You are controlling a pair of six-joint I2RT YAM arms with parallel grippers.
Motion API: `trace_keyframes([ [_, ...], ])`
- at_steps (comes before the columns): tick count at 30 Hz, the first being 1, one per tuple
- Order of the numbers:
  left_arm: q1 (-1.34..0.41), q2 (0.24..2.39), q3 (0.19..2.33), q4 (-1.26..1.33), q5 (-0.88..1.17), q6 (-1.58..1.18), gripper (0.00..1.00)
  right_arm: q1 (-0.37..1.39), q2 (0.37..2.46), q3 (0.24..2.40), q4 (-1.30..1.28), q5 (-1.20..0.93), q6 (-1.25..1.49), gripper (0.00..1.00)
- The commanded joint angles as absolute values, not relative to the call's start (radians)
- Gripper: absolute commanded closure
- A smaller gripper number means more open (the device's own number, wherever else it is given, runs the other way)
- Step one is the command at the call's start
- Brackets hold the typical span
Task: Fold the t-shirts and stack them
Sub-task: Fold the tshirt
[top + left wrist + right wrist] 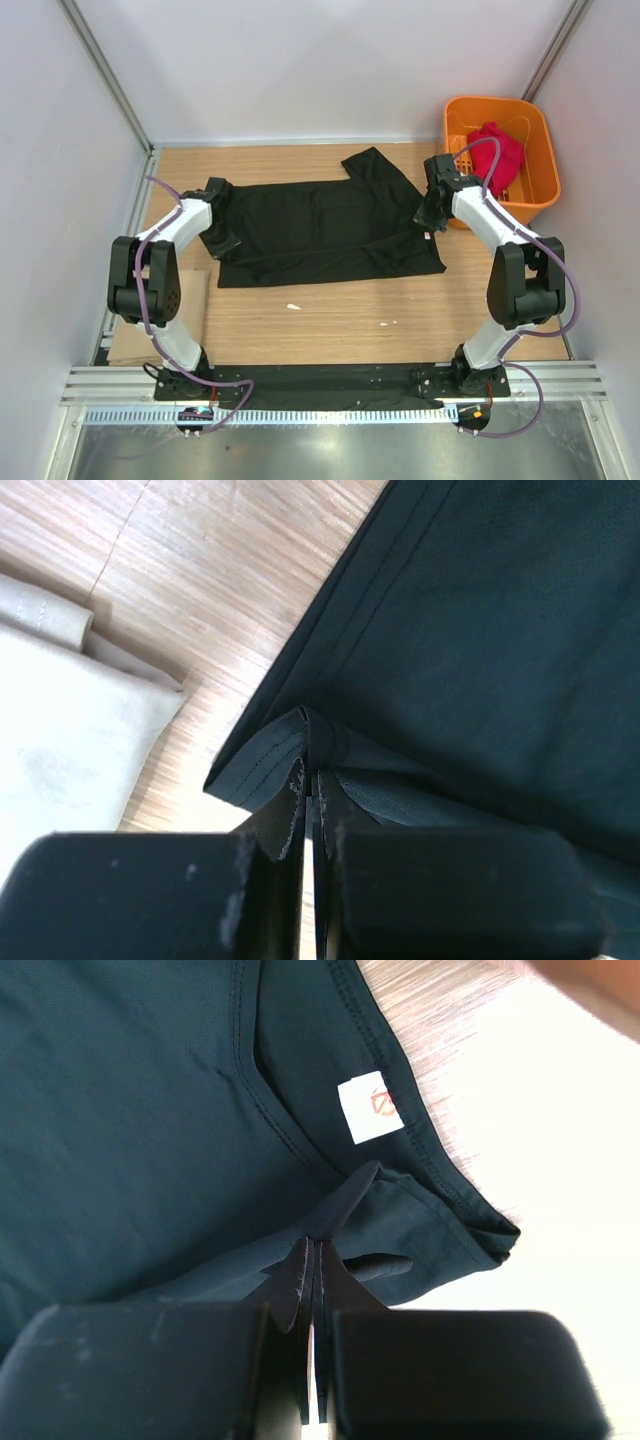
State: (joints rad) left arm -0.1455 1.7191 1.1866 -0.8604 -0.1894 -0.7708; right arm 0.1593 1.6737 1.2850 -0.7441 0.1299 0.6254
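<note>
With left gripper (310, 780), pinched shut on a hemmed corner of black t-shirt (320, 225), spread between both arms. With right gripper (313, 1250), clamped shut on a fold near the collar; white tag (370, 1108) just ahead, shown at that wrist and from above. From above only: red t-shirt (497, 150) in orange basket (542, 130), beyond right gripper.

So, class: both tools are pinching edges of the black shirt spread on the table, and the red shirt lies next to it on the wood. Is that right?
Not quite. The red shirt sits inside the orange basket, not on the wood; the top view shows it. The left tool and right tool do pinch edges of the black shirt.
</note>
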Motion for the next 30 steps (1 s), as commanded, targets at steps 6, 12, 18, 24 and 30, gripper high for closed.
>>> trace_keyframes([
  [6,-0.138,1.758,1.243,-0.835,-0.201,-0.738,1.0,0.14,1.7,1.328,-0.699,0.13,0.591,0.99],
  [12,-0.138,1.786,1.258,-0.836,-0.206,-0.733,1.0,0.129,1.721,1.344,-0.695,0.135,0.586,0.99],
  [18,-0.138,1.813,1.285,-0.841,-0.212,-0.733,1.0,0.126,1.746,1.344,-0.681,0.13,0.581,0.99],
  [24,-0.138,1.792,1.298,-0.879,-0.276,-0.759,1.0,0.123,1.764,1.368,-0.683,0.123,0.575,0.99],
  [30,-0.137,1.781,1.292,-0.884,-0.31,-0.776,1.0,0.12,1.786,1.384,-0.677,0.101,0.574,0.99],
])
